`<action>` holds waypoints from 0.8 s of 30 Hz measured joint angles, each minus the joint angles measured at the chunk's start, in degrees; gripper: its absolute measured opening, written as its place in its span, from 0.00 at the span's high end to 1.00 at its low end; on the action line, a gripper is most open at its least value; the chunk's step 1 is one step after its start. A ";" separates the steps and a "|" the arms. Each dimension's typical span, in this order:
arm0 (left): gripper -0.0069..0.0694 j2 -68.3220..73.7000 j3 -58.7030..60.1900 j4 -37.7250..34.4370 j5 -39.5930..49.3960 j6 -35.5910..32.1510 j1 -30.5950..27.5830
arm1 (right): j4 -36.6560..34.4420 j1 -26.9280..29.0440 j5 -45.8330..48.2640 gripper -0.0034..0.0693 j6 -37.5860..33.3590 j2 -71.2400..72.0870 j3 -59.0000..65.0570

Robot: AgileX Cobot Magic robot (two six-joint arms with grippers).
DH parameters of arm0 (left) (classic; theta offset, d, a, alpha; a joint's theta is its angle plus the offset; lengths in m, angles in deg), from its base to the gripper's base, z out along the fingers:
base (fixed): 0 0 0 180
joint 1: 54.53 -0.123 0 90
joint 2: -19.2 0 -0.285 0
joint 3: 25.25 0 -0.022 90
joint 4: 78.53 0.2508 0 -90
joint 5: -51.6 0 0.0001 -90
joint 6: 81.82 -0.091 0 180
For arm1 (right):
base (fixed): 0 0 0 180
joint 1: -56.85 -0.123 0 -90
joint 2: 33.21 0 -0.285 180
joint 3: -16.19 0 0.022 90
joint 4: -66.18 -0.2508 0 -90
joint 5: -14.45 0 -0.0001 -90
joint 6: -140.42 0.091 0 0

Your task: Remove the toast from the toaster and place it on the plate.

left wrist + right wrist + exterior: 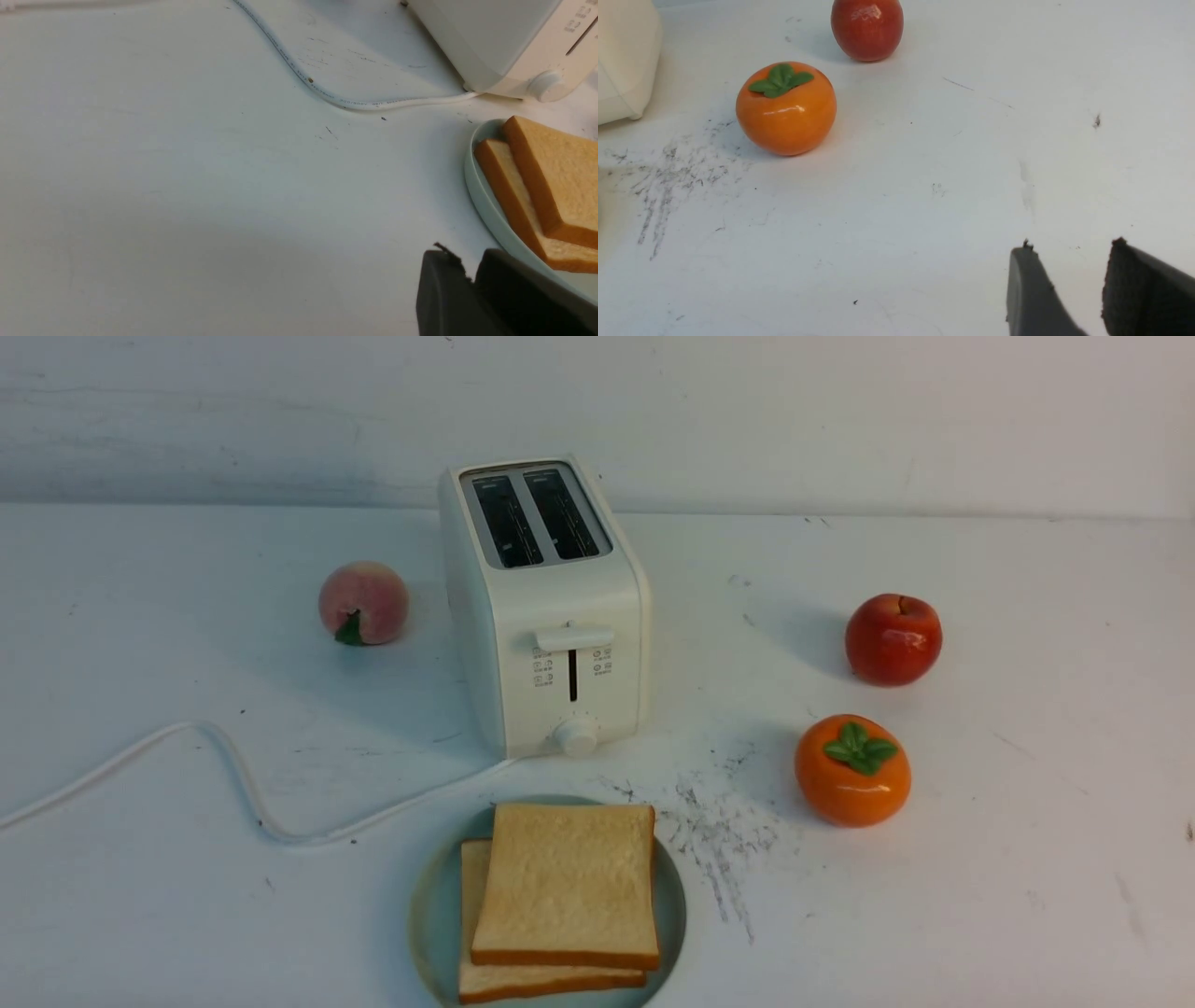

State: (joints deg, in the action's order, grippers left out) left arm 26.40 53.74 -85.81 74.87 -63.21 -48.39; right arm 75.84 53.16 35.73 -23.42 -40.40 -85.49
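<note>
You are looking at the toaster point(546, 616) standing mid-table, both slots dark and bare, lever point(573, 637) sitting high. Small grey icons are flanking the lever slot, too small to read. Faint print is running along the white cord point(373, 102), which is trailing off to the left; it is not legible.

Two slices of toast point(565, 887) are lying stacked on the plate point(431, 915), just near of the toaster.

Your left gripper point(472, 275) is hovering just left of the plate, its fingers almost together and holding nothing. Your right gripper point(1069, 275) is hanging over bare table, jaws parted and empty.

A peach point(363, 602) is sitting left of the toaster; an apple point(892, 639) and a persimmon point(851, 770) are sitting right.
</note>
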 joint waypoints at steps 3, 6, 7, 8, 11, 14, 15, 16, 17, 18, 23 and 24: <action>0.77 0.00 0.00 0.00 0.00 0.00 0.00 | 0.00 0.00 0.00 0.62 0.00 0.00 0.00; 0.77 0.00 0.00 0.00 0.00 0.00 0.00 | 0.00 0.00 0.00 0.62 0.00 0.00 0.00; 0.77 0.00 0.00 0.00 0.00 0.00 0.00 | 0.00 0.00 0.00 0.62 0.00 0.00 0.00; 0.77 0.00 0.00 0.00 0.00 0.00 0.00 | 0.00 0.00 0.00 0.62 0.00 0.00 0.00; 0.77 0.00 0.00 0.00 0.00 0.00 0.00 | 0.00 0.00 0.00 0.62 0.00 0.00 0.00; 0.77 0.00 0.00 0.00 0.00 0.04 0.00 | 0.00 0.00 0.00 0.62 0.00 0.00 0.00; 0.77 0.00 0.00 0.00 0.00 0.04 0.00 | 0.00 0.00 0.00 0.62 0.00 0.00 0.00; 0.77 0.00 0.00 0.00 0.00 0.04 0.00 | 0.00 0.00 0.00 0.62 0.00 0.00 0.00; 0.77 0.00 0.00 0.00 -0.06 0.04 0.00 | 0.00 0.00 0.00 0.62 0.00 0.00 0.00; 0.77 0.00 0.00 0.00 -0.06 0.04 0.00 | 0.00 0.00 0.00 0.62 0.00 0.00 0.00; 0.76 0.00 0.00 0.00 -0.06 0.04 0.00 | 0.00 0.00 0.00 0.62 0.00 0.00 0.00; 0.76 0.00 0.00 0.00 -0.06 0.04 0.00 | 0.00 0.00 0.00 0.62 0.00 0.00 0.00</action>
State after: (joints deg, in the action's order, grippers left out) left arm 26.40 53.74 -85.81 74.81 -63.18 -48.39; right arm 75.84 53.16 35.73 -23.42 -40.40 -85.49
